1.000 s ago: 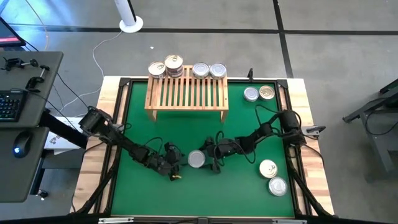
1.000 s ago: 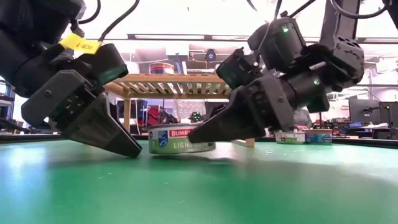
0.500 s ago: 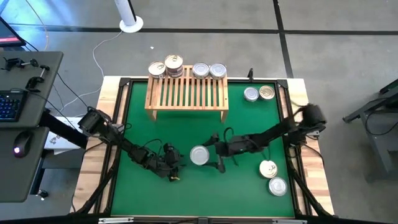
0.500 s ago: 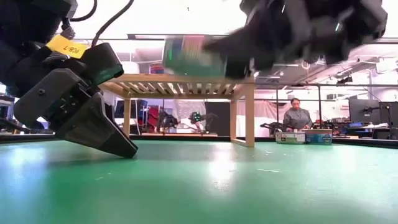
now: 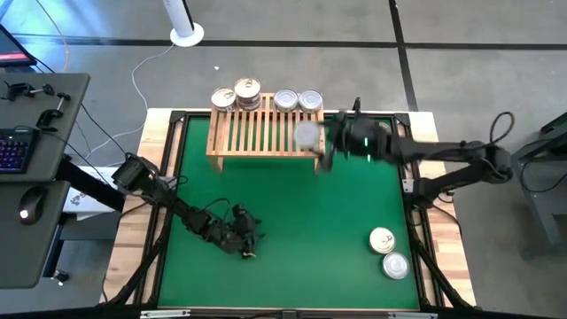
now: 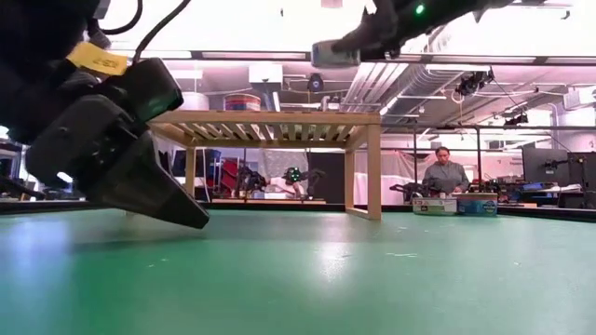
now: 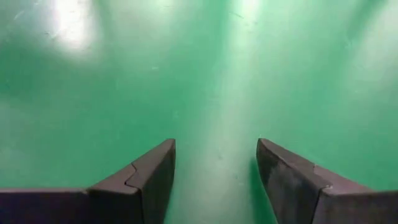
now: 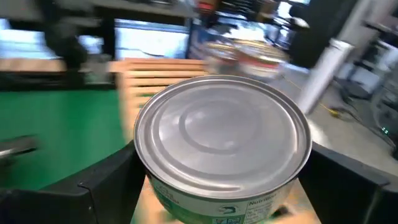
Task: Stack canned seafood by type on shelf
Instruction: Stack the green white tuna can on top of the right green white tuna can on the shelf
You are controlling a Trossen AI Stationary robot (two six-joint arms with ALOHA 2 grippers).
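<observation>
My right gripper (image 5: 312,138) is shut on a silver-topped tin (image 8: 222,134) with a green label and carries it in the air over the right end of the light-wood shelf (image 5: 266,133). In the low view this tin (image 6: 333,53) hangs well above the shelf top (image 6: 270,118). Several tins stand along the shelf's far edge: a stacked gold one (image 5: 247,89), a tin beside it (image 5: 223,98) and two silver ones (image 5: 298,100). My left gripper (image 5: 248,245) rests low on the green mat at the near left, open, with only bare mat between its fingers (image 7: 155,177). My right gripper pinches the tin's round side wall (image 8: 155,186) between its two fingers, one finger (image 8: 106,180) on each side. The fingers come nearly level from the table's right side. The tin sits upright, its flat silver face up, lifted clear above the shelf.
Two more tins (image 5: 382,238) (image 5: 394,264) stand on the mat at the near right. The right arm (image 5: 443,159) stretches across the mat's far right corner. A person (image 6: 443,172) sits in the room beyond the table.
My right gripper has taken the tin from the middle of the mat, lifted it clear and swung it up and toward the far edge, to above the shelf's right end. The tin stays upright in the hold.
</observation>
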